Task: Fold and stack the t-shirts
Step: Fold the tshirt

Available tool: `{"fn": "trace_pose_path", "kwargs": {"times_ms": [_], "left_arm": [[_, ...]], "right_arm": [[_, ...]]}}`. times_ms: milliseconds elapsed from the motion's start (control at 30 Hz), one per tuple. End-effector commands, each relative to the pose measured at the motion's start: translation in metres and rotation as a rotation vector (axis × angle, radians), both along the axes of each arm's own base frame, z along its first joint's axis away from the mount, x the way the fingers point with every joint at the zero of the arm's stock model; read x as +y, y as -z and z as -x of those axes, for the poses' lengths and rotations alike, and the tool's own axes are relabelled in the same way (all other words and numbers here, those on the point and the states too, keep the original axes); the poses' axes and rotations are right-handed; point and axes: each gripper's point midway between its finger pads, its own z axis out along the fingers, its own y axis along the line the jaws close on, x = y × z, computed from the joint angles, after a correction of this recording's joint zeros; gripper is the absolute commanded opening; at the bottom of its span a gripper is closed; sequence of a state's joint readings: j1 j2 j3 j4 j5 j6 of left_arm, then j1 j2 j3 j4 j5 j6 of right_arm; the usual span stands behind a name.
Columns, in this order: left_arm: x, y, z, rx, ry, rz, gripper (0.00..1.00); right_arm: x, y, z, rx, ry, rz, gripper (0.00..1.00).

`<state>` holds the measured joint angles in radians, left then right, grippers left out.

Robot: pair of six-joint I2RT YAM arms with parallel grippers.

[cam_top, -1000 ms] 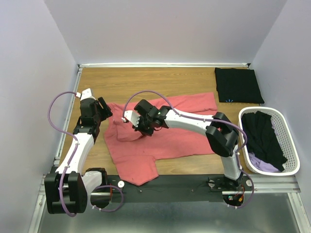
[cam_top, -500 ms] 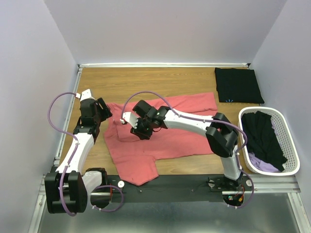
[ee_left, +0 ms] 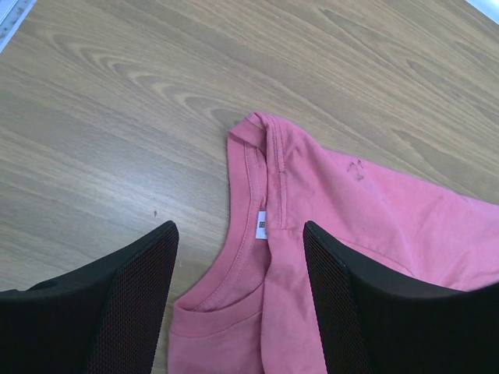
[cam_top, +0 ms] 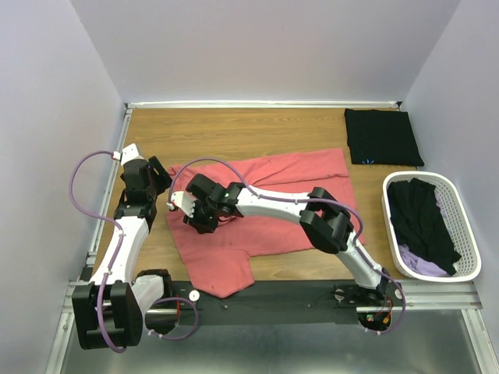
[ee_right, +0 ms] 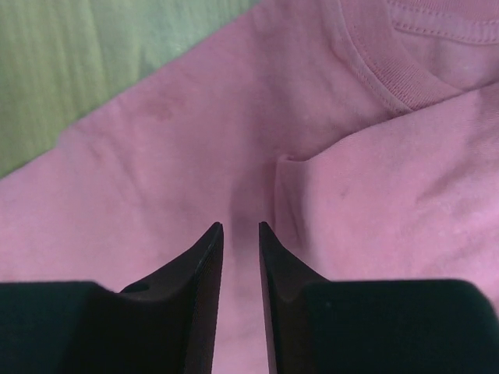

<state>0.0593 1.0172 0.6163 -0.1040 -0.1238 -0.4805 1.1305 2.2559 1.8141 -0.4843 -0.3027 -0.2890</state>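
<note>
A coral-pink t-shirt (cam_top: 296,175) lies spread out and rumpled across the middle of the table. My left gripper (cam_top: 158,178) hovers open at its upper left corner. In the left wrist view the gripper (ee_left: 239,227) straddles the collar and its white label (ee_left: 261,224) without touching them. My right gripper (cam_top: 189,218) reaches across to the shirt's left part. In the right wrist view the gripper (ee_right: 240,226) is closed to a narrow gap on a fold of the pink cloth (ee_right: 156,156), below the collar. A folded black t-shirt (cam_top: 382,136) with a tiny light-blue mark lies at the back right.
A white slatted basket (cam_top: 470,234) stands at the right edge, holding a black tee (cam_top: 425,218) over a lilac one (cam_top: 421,261). Bare wooden table (cam_top: 234,128) lies behind the pink shirt. White walls close in the left, back and right sides.
My right gripper has moved left and slightly nearer across the pink shirt, its arm stretching out. My left gripper has shifted a little to the left. The shirt's outline has barely changed.
</note>
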Motion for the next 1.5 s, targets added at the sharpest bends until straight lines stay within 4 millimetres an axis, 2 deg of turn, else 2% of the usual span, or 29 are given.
{"fn": "trace_pose_path", "kwargs": {"times_ms": [0, 233, 367, 667, 1133, 1300, 1467], "left_arm": [[0.008, 0.0, 0.004, -0.003, -0.04, -0.006, 0.73], [0.006, -0.001, 0.003, -0.006, -0.031, -0.001, 0.73], [0.006, -0.001, 0.003, -0.009, -0.03, 0.0, 0.73], [0.004, -0.001, 0.003, -0.011, -0.024, 0.001, 0.73], [0.004, -0.001, 0.003, -0.009, -0.019, 0.003, 0.73], [0.003, -0.001, 0.002, -0.01, -0.015, 0.002, 0.73], [0.003, -0.001, 0.003, -0.009, -0.014, 0.003, 0.73]], "right_arm": [[0.011, 0.01, -0.006, 0.007, 0.017, -0.009, 0.33], [0.009, 0.023, -0.02, -0.046, 0.06, 0.027, 0.38], [0.008, 0.02, -0.032, -0.097, 0.094, 0.034, 0.39], [0.008, 0.021, -0.043, -0.139, 0.123, 0.041, 0.4], [-0.007, 0.017, -0.073, -0.283, 0.22, 0.075, 0.4], [-0.012, 0.011, -0.082, -0.334, 0.254, 0.076, 0.4], [-0.016, 0.014, -0.087, -0.362, 0.267, 0.089, 0.39]]}}
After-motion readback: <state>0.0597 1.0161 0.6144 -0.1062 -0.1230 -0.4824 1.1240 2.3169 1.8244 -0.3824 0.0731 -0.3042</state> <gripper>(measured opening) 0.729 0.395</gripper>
